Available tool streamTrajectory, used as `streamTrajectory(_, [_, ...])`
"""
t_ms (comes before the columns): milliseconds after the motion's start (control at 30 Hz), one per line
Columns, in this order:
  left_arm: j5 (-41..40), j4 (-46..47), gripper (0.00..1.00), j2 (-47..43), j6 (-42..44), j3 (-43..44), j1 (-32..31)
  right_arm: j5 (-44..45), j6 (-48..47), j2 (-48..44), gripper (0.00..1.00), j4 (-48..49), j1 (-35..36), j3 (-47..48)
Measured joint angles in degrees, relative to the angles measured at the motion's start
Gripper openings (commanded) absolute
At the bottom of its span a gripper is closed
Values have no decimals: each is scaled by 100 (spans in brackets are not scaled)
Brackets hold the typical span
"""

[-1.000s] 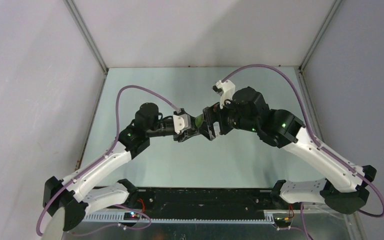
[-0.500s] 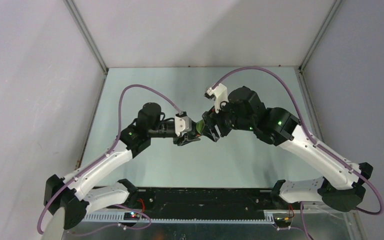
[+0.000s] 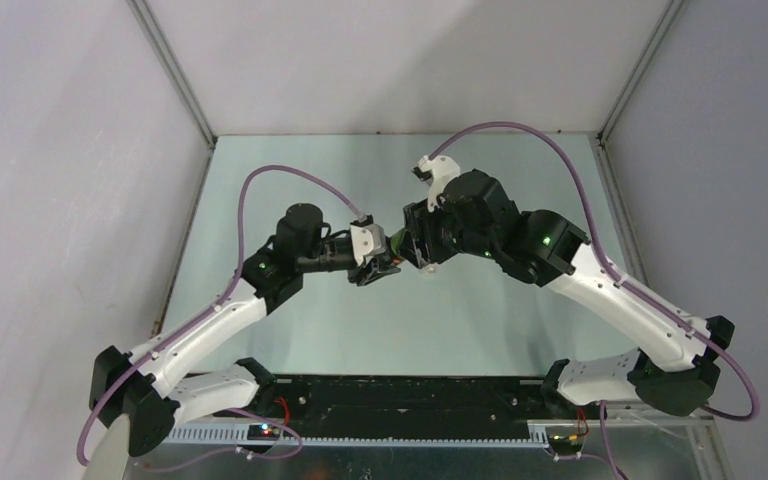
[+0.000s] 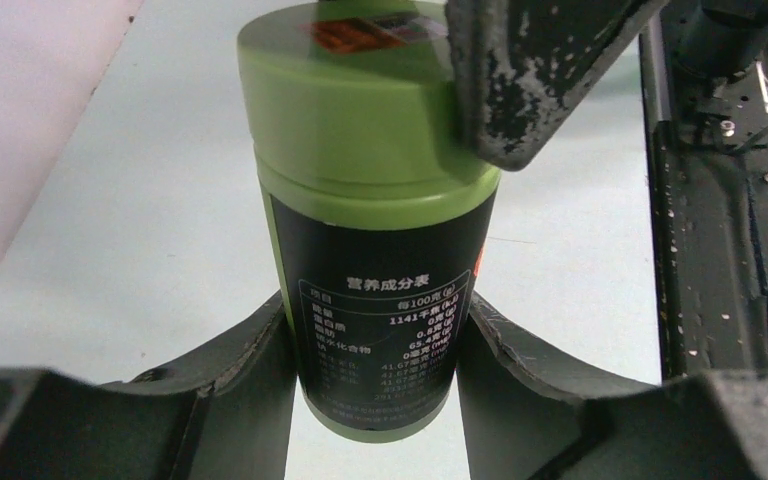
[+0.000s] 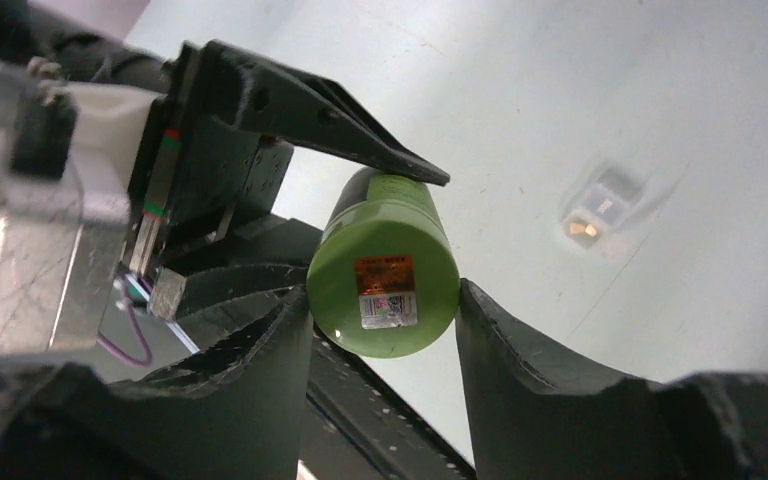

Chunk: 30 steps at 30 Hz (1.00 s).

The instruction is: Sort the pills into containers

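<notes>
Two robot arms meet over the middle of the pale green table (image 3: 360, 320), sharing one green bottle (image 4: 360, 250) held off the surface between them. The left gripper (image 4: 375, 330) is partly closed, its two dark fingers (image 4: 260, 370) pressed against opposite sides of the bottle's black-labelled lower body, near the base. The right gripper (image 5: 385, 295) comes in from the other end, its jaws closed to about the same width on the green cap (image 5: 380, 225), with a finger touching each side of it. In the left wrist view, one scuffed right finger (image 4: 530, 80) lies against the cap's upper right edge. A red-orange sticker (image 5: 385, 272) sits on the cap's flat top, facing the right wrist camera. From above, only a sliver of green shows where the two grippers come together at centre frame, the left one (image 3: 378, 265) reaching in from the left and the right one (image 3: 415, 245) from the right. The small clear box (image 5: 600, 205) lies on the table at the right of the right wrist view, well apart from the bottle and touched by neither gripper. An orange blur shows in its nearer compartment, too soft to tell whether it is a pill. Purple cables arc over both arms.
</notes>
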Motion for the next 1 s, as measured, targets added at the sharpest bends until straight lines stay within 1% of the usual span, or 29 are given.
streamTrajectory(33, [-52, 81, 0, 0, -26, -26, 0, 125, 210, 7, 28, -9, 7, 11])
streamTrajectory(100, [-155, 146, 0, 0, -52, -37, 0, 389, 737, 15, 41, -42, 20, 15])
streamTrajectory(133, [-208, 168, 0, 0, -57, -37, 0, 494, 988, 17, 59, -66, 20, 17])
streamTrajectory(167, [-273, 188, 0, 0, -57, -35, 0, 573, 1191, 17, 67, -85, 20, 17])
streamTrajectory(200, [-315, 208, 0, 0, -55, -37, 0, 636, 1375, 17, 78, -111, 20, 17])
streamTrajectory(267, [-356, 275, 0, -7, -44, -37, -2, 785, 1685, 37, 84, -133, -15, 17])
streamTrajectory(367, [-356, 365, 0, -33, -44, -35, -13, 745, 1805, 103, 85, -114, -98, 17])
streamTrajectory(433, [-354, 372, 0, -33, -44, -35, -13, 713, 1805, 142, 84, -111, -120, 17])
streamTrajectory(500, [-343, 378, 0, -33, -44, -35, -17, 682, 1799, 195, 80, -116, -138, 20])
streamTrajectory(533, [-339, 380, 1, -33, -46, -37, -17, 643, 1799, 232, 76, -114, -140, 20])
streamTrajectory(567, [-341, 380, 2, -33, -46, -37, -17, 605, 1799, 260, 74, -111, -142, 20])
streamTrajectory(633, [-345, 376, 8, -33, -48, -37, -17, 485, 1799, 326, 66, -79, -162, 22])
streamTrajectory(667, [-350, 376, 17, -33, -52, -37, -15, 413, 1801, 352, 58, -50, -170, 22])
streamTrajectory(700, [-358, 378, 23, -33, -59, -37, -15, 352, 1797, 378, 54, -20, -177, 26])
streamTrajectory(733, [-378, 380, 36, -33, -81, -37, -15, 289, 1801, 398, 45, 9, -181, 33])
streamTrajectory(767, [-404, 380, 43, -33, -101, -37, -17, 238, 1797, 417, 41, 46, -186, 39])
streamTrajectory(800, [-426, 380, 54, -33, -131, -39, -15, 223, 1775, 435, 36, 55, -199, 48])
streamTrajectory(833, [-446, 385, 59, -33, -168, -39, -15, 186, 1792, 444, 33, 61, -236, 55])
streamTrajectory(867, [-487, 404, 84, -31, -232, -39, -15, 146, 1790, 446, 28, 68, -267, 59])
streamTrajectory(933, [-564, 516, 98, -33, -306, -70, -17, 138, 1801, 446, 26, 68, -326, 59])
streamTrajectory(1000, [-662, 710, 99, -50, -426, -90, -17, 264, 1801, 448, 26, -66, -472, 59])
